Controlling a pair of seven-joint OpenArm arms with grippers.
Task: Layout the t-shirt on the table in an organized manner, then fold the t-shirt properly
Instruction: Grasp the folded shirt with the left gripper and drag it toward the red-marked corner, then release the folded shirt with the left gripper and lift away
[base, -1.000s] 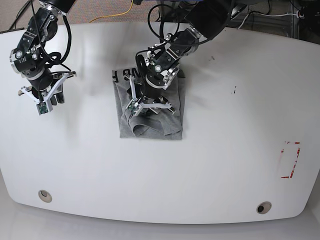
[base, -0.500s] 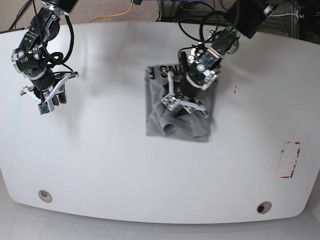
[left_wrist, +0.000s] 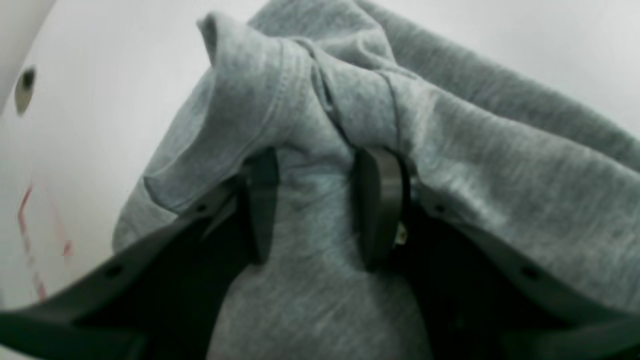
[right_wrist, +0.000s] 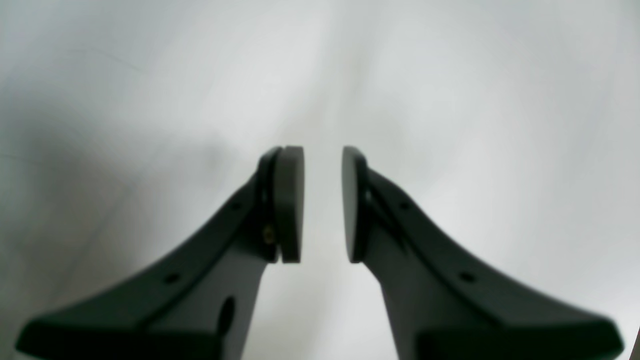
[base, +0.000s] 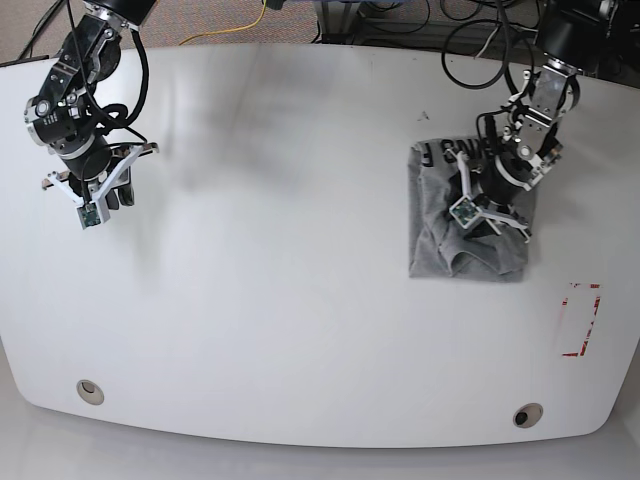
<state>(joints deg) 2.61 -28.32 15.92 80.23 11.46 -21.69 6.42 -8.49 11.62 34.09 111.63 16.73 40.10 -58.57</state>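
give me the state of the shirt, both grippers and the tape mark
t-shirt: folded into a compact bundle, rumpled on top
left gripper: fingers apart, pressed into the cloth; whether it grips a fold can't be told
right gripper: slightly open, nothing between the fingers
tape mark: red, patchy, with gaps in its outline

Base view bright and sharp with faint soft shadows on the white table (base: 280, 340); my right wrist view is pale, low-contrast, smudged by soft grey shadow; my left's looks soft.
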